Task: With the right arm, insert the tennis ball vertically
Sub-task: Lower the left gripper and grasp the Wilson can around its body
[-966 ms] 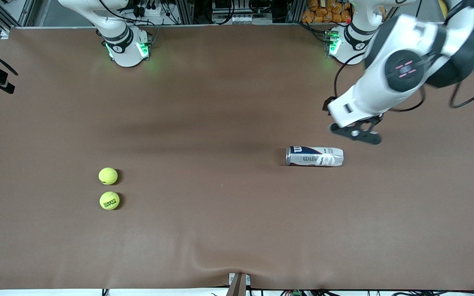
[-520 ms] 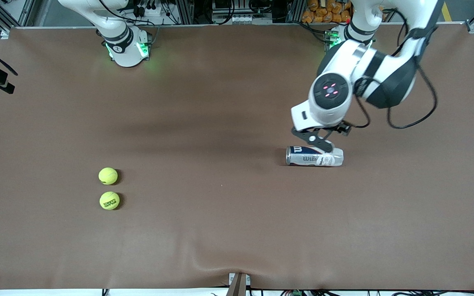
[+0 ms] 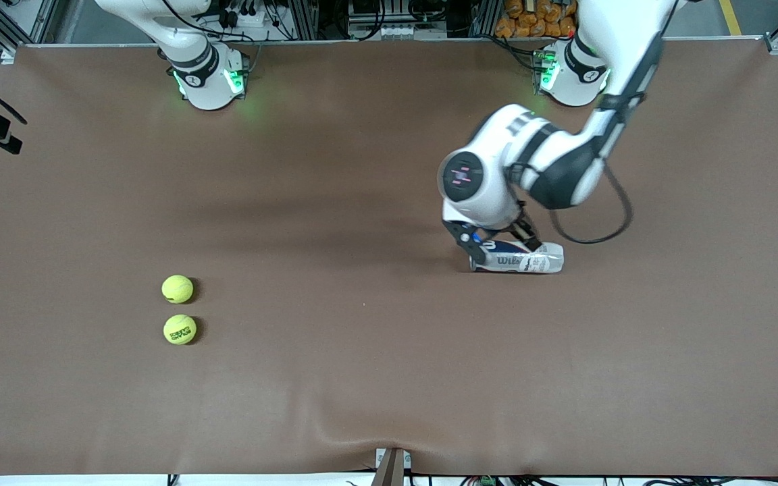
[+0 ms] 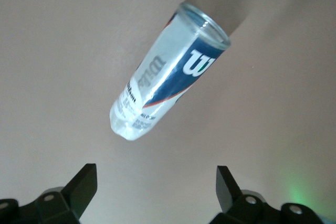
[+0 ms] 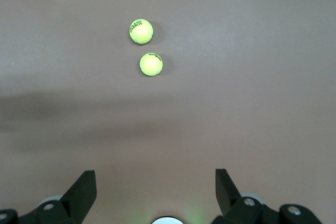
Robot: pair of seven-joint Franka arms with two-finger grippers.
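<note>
The brown table (image 3: 362, 378) carries only a few things. The left arm (image 3: 551, 162) reaches from its base down over the Wilson ball can (image 3: 521, 257), which lies on its side toward the left arm's end of the table, its open mouth pointing toward the right arm's end. The left gripper (image 3: 494, 246) hangs over the mouth end of the can, fingers spread apart with nothing between them. Only the base, lower links and gripper of the right arm (image 3: 206, 74) show in the front view, and the arm appears to wait; the right gripper (image 5: 155, 192) is high over the table with its fingers apart and empty.

Two tennis balls sit toward the right arm's end, well apart from the can: a plain-faced ball (image 3: 177, 289) and, just beside it and nearer the front camera, a ball showing printed lettering (image 3: 179, 329).

As a judgement, the task is barely begun. The can is not yet upright, neither ball has been picked up, and insertion from above is still ahead.

The left wrist view shows the can's clear rim and crumpled closed end, which the arm partly covers in the front view. The right wrist view shows both balls but not the can.
</note>
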